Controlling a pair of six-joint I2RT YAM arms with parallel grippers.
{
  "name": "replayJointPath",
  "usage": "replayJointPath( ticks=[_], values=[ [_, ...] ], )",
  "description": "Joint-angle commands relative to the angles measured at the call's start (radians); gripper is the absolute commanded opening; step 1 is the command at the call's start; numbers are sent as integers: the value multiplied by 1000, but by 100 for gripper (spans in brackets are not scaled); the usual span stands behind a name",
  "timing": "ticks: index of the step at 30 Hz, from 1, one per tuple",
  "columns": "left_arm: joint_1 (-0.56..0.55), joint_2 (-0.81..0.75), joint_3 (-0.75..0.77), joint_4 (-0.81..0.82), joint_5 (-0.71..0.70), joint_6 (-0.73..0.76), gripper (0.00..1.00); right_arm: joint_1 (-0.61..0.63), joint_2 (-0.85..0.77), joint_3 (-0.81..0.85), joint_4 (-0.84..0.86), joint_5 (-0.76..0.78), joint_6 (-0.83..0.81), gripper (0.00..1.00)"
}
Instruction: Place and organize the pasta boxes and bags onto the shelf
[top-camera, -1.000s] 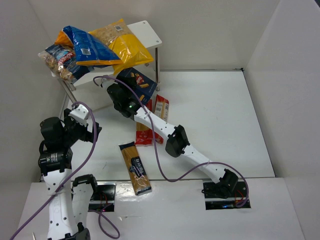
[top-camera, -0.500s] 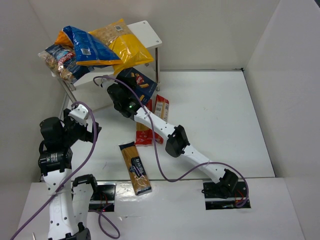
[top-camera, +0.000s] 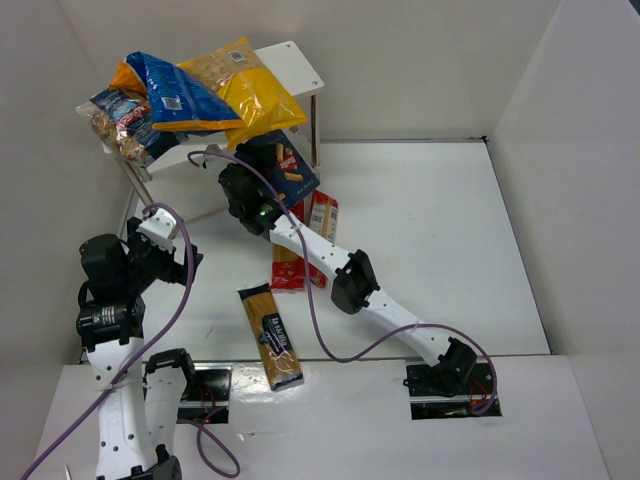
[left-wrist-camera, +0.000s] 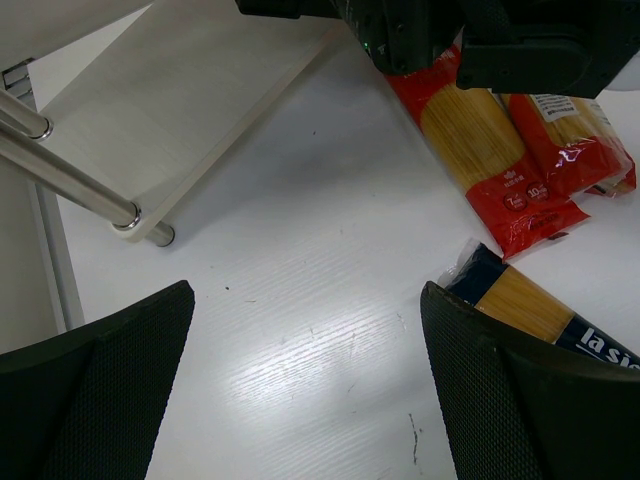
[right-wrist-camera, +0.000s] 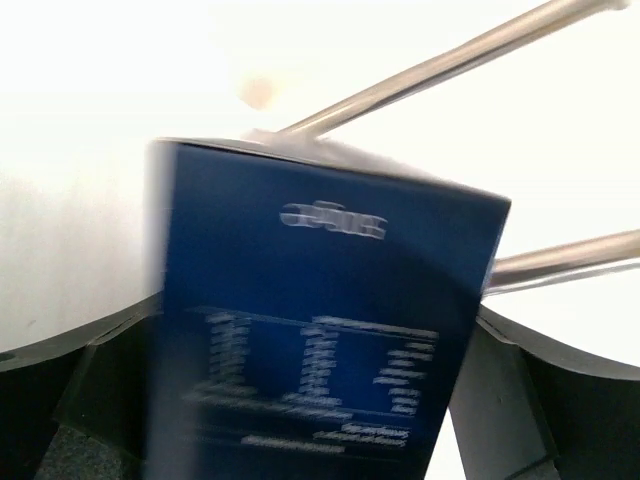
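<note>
Item: blue box, cardboard, rectangular, printed. It is between the open fingers of the right gripper and tilted just beside the front of the shelf, toward the counter's far left corner.
Shelf: flat white boards, thin metal legs; crinkly plastic bags heaped on top.
Left gripper: spread wide, empty, near the left edge.

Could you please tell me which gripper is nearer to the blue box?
Right. The right gripper is open around the blue box beside the shelf; the left gripper hangs open over the table, well apart from it.
</note>
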Motion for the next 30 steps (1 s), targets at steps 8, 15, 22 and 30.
replayJointPath(
  ticks=[8, 15, 22, 30],
  values=[
    [7, -7, -3, 33, 16, -20, 100, -9, 4, 73, 292, 40, -132, 100],
    [7, -7, -3, 24, 16, -20, 100, 0, 15, 73, 299, 40, -152, 100],
    [16, -7, -3, 24, 16, -20, 100, 9, 60, 73, 479, 6, -322, 100],
    [16, -7, -3, 24, 16, -20, 100, 52, 49, 73, 452, -16, -293, 100]
  ],
)
